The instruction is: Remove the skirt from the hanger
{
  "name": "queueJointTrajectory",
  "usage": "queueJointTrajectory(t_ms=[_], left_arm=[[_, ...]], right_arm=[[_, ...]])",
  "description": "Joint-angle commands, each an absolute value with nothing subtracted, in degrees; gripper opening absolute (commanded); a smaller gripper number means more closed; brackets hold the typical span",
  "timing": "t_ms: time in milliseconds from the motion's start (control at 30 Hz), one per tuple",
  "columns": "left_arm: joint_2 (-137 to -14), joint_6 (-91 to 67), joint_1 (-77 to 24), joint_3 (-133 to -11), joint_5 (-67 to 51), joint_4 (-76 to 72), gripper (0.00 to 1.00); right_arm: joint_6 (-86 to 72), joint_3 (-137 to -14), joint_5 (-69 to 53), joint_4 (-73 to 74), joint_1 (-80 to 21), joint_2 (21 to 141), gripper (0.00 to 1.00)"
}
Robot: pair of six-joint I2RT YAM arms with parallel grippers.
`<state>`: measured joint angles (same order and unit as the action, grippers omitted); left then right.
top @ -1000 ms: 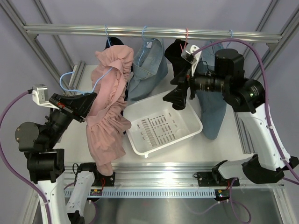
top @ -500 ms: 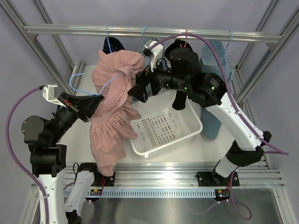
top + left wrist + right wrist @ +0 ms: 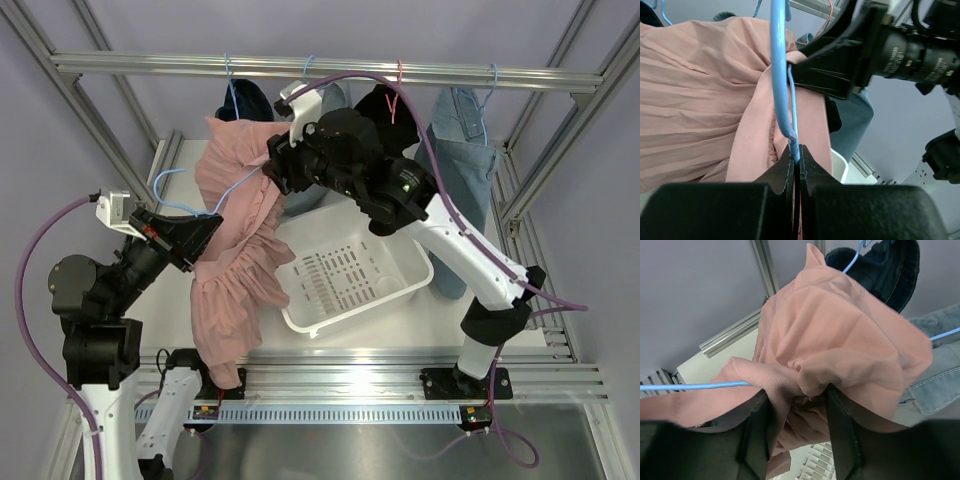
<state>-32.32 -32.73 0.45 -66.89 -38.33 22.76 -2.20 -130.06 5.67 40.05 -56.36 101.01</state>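
Counts, top view: one rail (image 3: 330,68) carrying four hangers (three blue hooks, one red). A fifth, the blue hanger (image 3: 778,60), is off the rail and held out over the counter (image 3: 390,332).

Garments: five.
- One dark garment (image 3: 248,100) at the rail's left end.
- One pale denim piece (image 3: 935,380), mostly hidden behind the right arm.
- One black garment (image 3: 378,105) on the red hook.
- One pair of jeans (image 3: 462,140) at the right end.
- One pink skirt (image 3: 235,270).

Container: one white slotted basket (image 3: 410,275) on the counter. The skirt's lower folds hang along its left side; from above I cannot tell whether they reach inside.

Skirt location: on the blue hanger, left of centre. The waistband is bunched up near the rail and the hem hangs down toward the near edge of the counter.

Left hand (image 3: 796,152): pressed together, pinching the blue hanger's wire at its lower bend (wrist view shows the wire entering right between the tips).

Right hand (image 3: 797,392): fingers (image 3: 757,435) partly spread either side of a bunch of the skirt's waistband. Cloth fills the gap and touches both inner faces. Whether it is actually clamped, I cannot tell.
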Motion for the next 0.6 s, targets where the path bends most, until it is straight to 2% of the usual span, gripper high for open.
queueJointTrajectory(t_ms=[0,33,67,100,300,567], left_arm=[[-30.85,-31.29,-1.14,-66.53,-37.97,22.06,0.0],[-30.68,-31.03,-1.32,-66.45,-37.79,22.41,0.0],[-30.24,-30.07,-1.32,-66.36,-37.53,22.93,0.0],[-30.06,-29.36,-1.49,-66.27,-36.83,24.42,0.0],[-28.22,-22.25,-2.63,-65.13,-34.98,30.93,0.0],[-26.72,-14.07,-4.57,-63.54,-33.22,41.3,0.0]], right_arm=[[1.13,-130.87,10.98,37.27,-56.78,101.78,0.49],[2.8,-130.96,12.29,37.09,-56.78,101.86,0.38],[3.33,-131.57,13.7,36.83,-56.69,101.95,0.1],[4.04,-132.09,15.19,36.48,-56.69,101.87,0.01],[7.12,-133.86,19.6,32.79,-53.19,99.76,0.0],[5.63,-137.2,16.17,33.13,-46.15,99.67,0.0]])
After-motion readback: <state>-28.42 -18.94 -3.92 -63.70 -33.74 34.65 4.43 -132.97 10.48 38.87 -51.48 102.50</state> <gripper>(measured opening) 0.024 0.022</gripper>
